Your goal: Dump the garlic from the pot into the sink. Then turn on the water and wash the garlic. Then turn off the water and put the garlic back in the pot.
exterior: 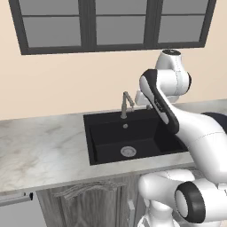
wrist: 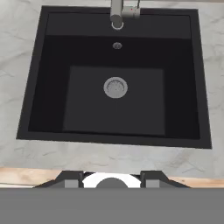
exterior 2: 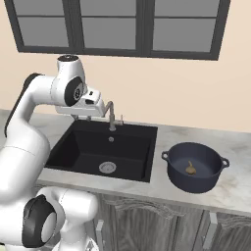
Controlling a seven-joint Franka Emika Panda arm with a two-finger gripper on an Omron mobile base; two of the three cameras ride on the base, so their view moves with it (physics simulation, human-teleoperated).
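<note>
The dark navy pot (exterior 2: 195, 182) stands upright on the marble counter right of the sink (exterior 2: 81, 147). The small tan garlic (exterior 2: 190, 168) lies on the pot's bottom. My gripper (exterior 2: 82, 116) hangs high over the black basin, in line with the faucet (exterior 2: 111, 115) and well away from the pot. In the hand view the sink (wrist: 52, 87) lies straight below, with the steel drain (wrist: 115, 87) at its middle. My gripper (wrist: 111, 177) is open there, its two tips apart with nothing between them.
The marble counter (exterior: 40, 146) runs wide to the left of the sink (exterior: 91, 142), with the faucet (exterior: 125, 104) at the sink's back edge. A dark-framed window (exterior 2: 117, 24) sits on the wall above. Cabinet doors (exterior 2: 147, 225) are below the counter.
</note>
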